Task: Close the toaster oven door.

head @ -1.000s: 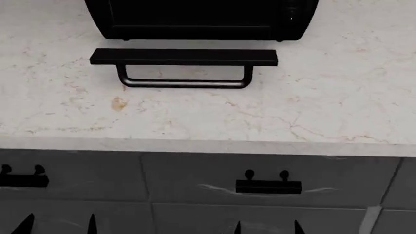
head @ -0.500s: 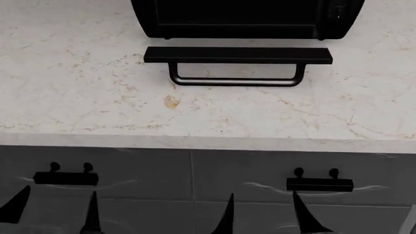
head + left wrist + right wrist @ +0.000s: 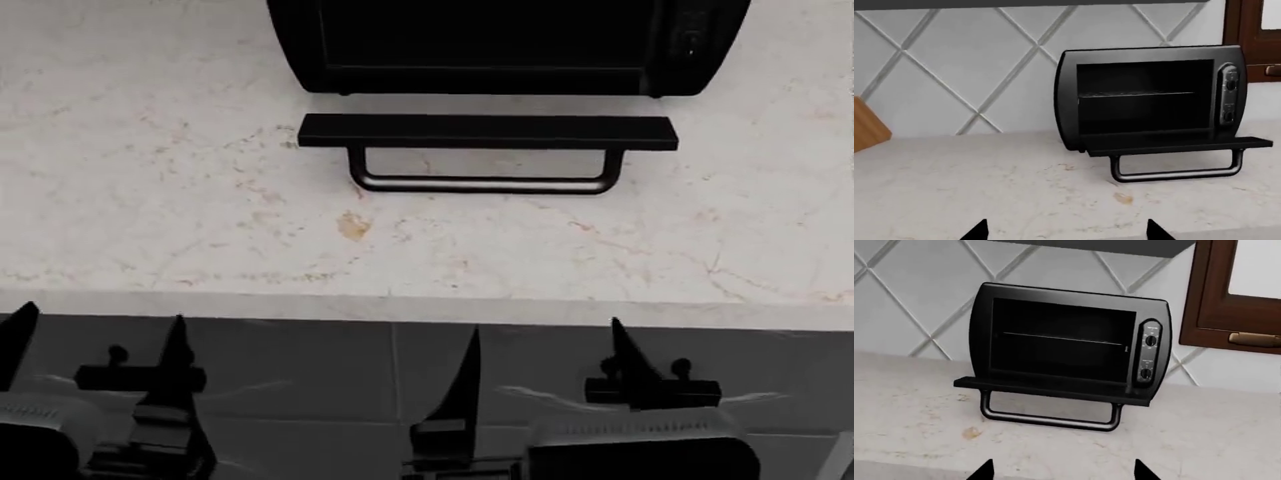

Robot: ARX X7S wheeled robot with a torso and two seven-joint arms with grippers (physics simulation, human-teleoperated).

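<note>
The black toaster oven (image 3: 501, 45) stands at the back of the marble counter, with its wire rack and right-hand knob panel visible in the left wrist view (image 3: 1147, 95) and the right wrist view (image 3: 1067, 337). Its door (image 3: 487, 131) lies folded down flat and open, its U-shaped bar handle (image 3: 483, 183) pointing toward me; the door also shows in both wrist views (image 3: 1174, 145) (image 3: 1051, 388). My left gripper (image 3: 94, 365) and right gripper (image 3: 547, 375) hover in front of the counter edge, both open and empty, well short of the door.
The marble counter (image 3: 200, 200) ends at a front edge above grey drawers with small black handles (image 3: 140, 378). A wooden board (image 3: 867, 127) leans at the wall left of the oven. A brown window frame (image 3: 1234, 300) is right of the oven.
The view has shifted so the oven and door sit slightly lower in frame. Both grippers have risen further into view in front of the drawers.
</note>
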